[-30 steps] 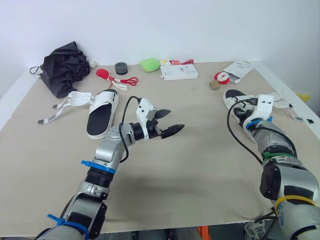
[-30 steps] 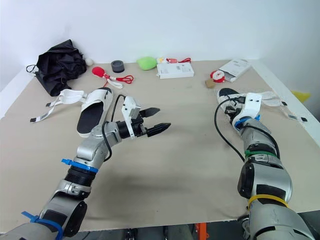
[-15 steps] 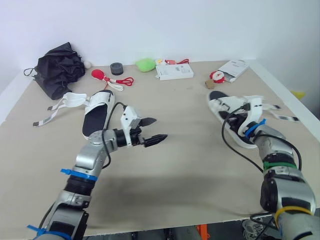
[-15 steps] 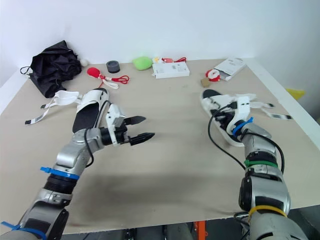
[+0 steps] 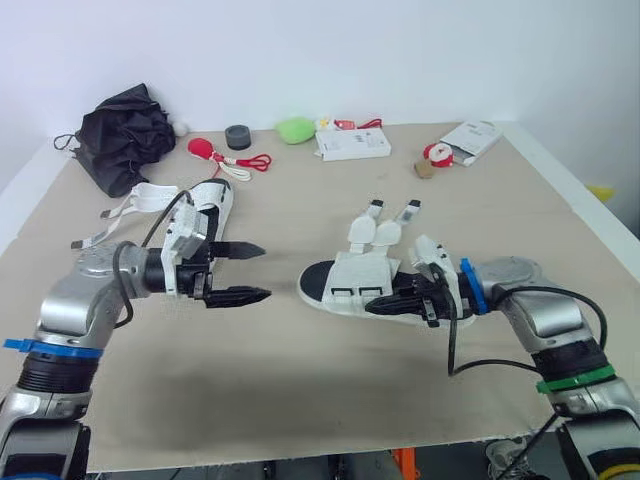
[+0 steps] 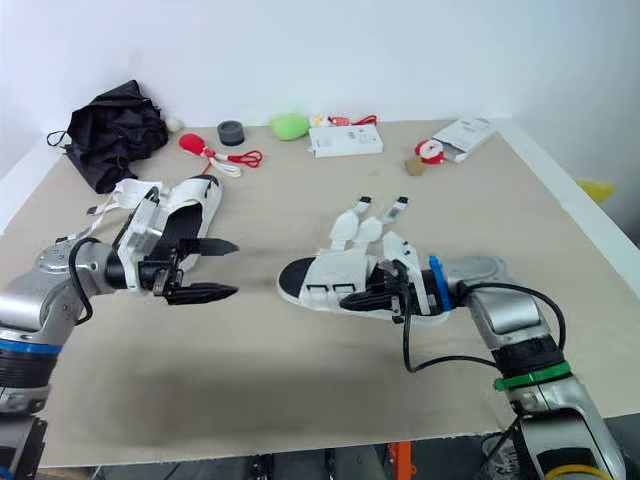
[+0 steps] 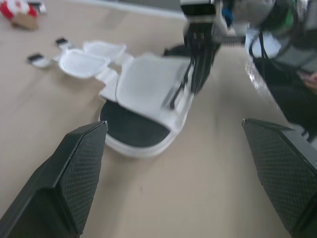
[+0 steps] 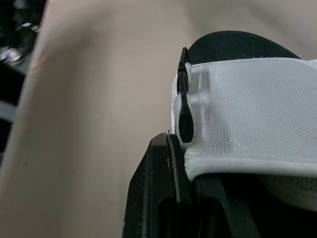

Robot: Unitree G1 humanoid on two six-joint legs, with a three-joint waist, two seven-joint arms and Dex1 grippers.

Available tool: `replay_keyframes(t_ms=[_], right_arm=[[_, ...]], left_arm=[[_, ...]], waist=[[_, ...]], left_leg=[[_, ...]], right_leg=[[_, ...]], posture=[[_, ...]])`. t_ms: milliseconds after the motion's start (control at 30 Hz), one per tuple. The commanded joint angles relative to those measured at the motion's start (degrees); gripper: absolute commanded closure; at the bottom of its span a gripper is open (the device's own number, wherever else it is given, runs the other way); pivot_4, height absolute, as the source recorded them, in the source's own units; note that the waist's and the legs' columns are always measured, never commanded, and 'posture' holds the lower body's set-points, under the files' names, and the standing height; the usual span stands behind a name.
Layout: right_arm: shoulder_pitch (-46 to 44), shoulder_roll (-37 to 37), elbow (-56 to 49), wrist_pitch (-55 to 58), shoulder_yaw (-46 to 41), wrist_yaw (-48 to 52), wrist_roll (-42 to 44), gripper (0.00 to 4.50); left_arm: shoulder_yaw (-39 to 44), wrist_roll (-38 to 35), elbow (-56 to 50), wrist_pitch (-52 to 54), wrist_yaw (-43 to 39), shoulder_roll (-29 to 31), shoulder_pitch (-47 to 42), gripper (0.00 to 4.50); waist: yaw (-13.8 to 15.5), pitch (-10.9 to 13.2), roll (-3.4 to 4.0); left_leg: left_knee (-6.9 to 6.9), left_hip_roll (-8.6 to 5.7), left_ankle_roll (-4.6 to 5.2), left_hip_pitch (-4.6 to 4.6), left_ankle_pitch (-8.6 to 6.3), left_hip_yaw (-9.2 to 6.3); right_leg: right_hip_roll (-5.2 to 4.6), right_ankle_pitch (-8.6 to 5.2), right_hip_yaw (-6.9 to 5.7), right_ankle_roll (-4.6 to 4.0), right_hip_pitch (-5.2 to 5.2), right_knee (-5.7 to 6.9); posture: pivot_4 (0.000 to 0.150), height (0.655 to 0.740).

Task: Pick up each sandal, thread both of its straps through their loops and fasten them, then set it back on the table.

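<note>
Right gripper: my right gripper is pressed together on the near sandal, pinching the side edge of its white mesh upper just above the sole.
Left gripper: my left gripper is spread wide and holds nothing. It hovers over the worktop just beside the sandal's rounded black end.
Near sandal: my right gripper is carrying it just over mid-worktop, between my two grippers.
Straps: both straps are unfastened and splayed out on the far side.
Loops: the dark loops sit along the mesh edge, right against my right gripper's fingers.
Handling: I judge it light. The sole looks like foam, stiff enough to lift from one side but likely to flex. The mesh is soft and will crumple under a hard pinch. The straps look limp and will droop and swing while lifted.
Where to hold: I'd keep the right gripper's pinch low, on the sole rim rather than mesh alone, so the loops stay open. I'd take each strap with the left gripper at its stiffer end tab, not mid-length.
Risk: my pinch sits close to the loops and may crowd the threading path.
Far sandal: the far sandal waits behind my left gripper, its straps loose.
</note>
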Motion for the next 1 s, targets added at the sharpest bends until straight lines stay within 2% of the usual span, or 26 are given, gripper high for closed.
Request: replay_keyframes(t_ms=[33, 100, 200, 233, 333, 400, 433, 467, 767, 900, 1000], right_arm=[[-3.4, 0.4, 1.7, -2.1, 1.7, 3.3, -1.1, 4.43], [-3.8, 0.5, 1.9, -2.6, 2.8, 4.5, -1.4, 4.43], [-3.3, 0.2, -0.5, -2.8, 4.9, 7.1, -1.6, 4.5], [-2.9, 0.0, -1.6, -3.0, 5.4, 7.8, -1.6, 4.5], [-2.1, -0.4, -3.9, -3.8, 6.4, 8.7, -1.8, 4.5], [-1.8, -0.5, -5.4, -4.0, 6.7, 8.7, -1.7, 4.5], [-1.8, -0.4, -6.1, -3.7, 6.8, 8.6, -1.5, 4.5], [-2.1, -0.1, -6.3, -3.3, 6.7, 8.3, -1.2, 4.5], [-2.2, 1.6, -5.0, -2.5, 5.6, 5.4, -1.0, 4.5], [-2.1, 2.3, -4.3, -2.4, 5.5, 4.4, -1.0, 4.5], [-2.3, 2.2, -2.9, -3.0, 5.5, 4.4, -1.4, 4.5]], left_arm=[[-0.9, 0.7, -2.1, -1.8, -0.7, -0.2, 1.0, 0.0], [-1.3, 0.3, -2.5, -1.3, -1.4, -0.1, 1.7, 0.0], [-3.1, 1.1, -2.9, -2.0, -3.7, 0.5, 3.2, 0.78], [-3.9, 2.1, -2.4, -3.1, -4.3, 0.5, 3.4, 1.45], [-5.3, 4.1, -0.5, -5.8, -5.5, 0.0, 2.9, 2.69], [-6.1, 4.6, 0.6, -6.5, -6.5, -0.4, 2.0, 3.77], [-6.3, 4.6, 1.0, -6.7, -7.1, -0.4, 1.6, 4.2], [-6.8, 5.1, 1.8, -7.4, -7.4, -1.0, 0.7, 4.44], [-10.2, 9.1, 7.6, -12.7, -8.5, -5.5, -4.8, 4.44], [-12.7, 14.5, 10.0, -17.5, -6.3, -7.4, -5.5, 4.44], [-12.9, 15.7, 10.6, -19.3, -6.5, -7.3, -5.2, 4.44]], waist=[[0.1, 0.0, -0.03], [0.1, 0.0, -0.06], [0.1, 0.0, -0.06], [0.1, 0.0, -0.06], [0.1, 0.0, -0.06], [0.1, 0.0, -0.07], [0.1, 0.0, -0.07], [0.1, 0.0, -0.07], [0.1, 0.1, -0.12], [0.1, 0.1, -0.12], [0.1, 0.1, -0.12]], left_leg=[[-0.01, 0.0, 0.0, -0.01, 0.0, -0.01], [-0.01, 0.0, 0.02, -0.07, -0.03, -0.03], [-0.01, -0.02, 0.04, -0.13, -0.1, -0.04], [-0.01, -0.03, 0.04, -0.14, -0.12, -0.04], [-0.01, -0.03, 0.04, -0.18, -0.14, -0.05], [-0.01, -0.03, 0.03, -0.18, -0.14, -0.05], [0.0, -0.02, 0.03, -0.18, -0.14, -0.06], [0.0, -0.02, 0.03, -0.19, -0.13, -0.07], [0.15, -0.03, 0.03, -0.23, -0.12, -0.08], [0.17, -0.05, 0.03, -0.26, -0.12, -0.12], [0.2, -0.05, 0.03, -0.27, -0.12, -0.11]], right_leg=[[0.0, -0.01, 0.0, -0.02, 0.0, 0.0], [0.0, -0.05, -0.03, -0.09, -0.02, 0.0], [-0.01, -0.08, -0.03, -0.16, -0.07, 0.0], [0.0, -0.09, -0.03, -0.17, -0.07, 0.0], [0.0, -0.1, -0.04, -0.18, -0.12, 0.0], [0.01, -0.11, -0.05, -0.17, -0.12, 0.01], [0.01, -0.15, -0.06, -0.09, -0.12, 0.01], [0.01, -0.15, -0.08, -0.09, -0.13, 0.01], [0.07, -0.05, -0.08, -0.1, -0.12, 0.06], [0.09, -0.05, -0.11, -0.1, -0.12, 0.06], [0.08, -0.03, -0.09, -0.09, -0.12, 0.07]], posture=[[0.15, 0.74], [0.15, 0.74], [0.15, 0.74], [0.15, 0.74], [0.15, 0.74], [0.15, 0.74], [0.15, 0.74], [0.15, 0.74], [0.15, 0.74], [0.15, 0.74], [0.15, 0.74]])
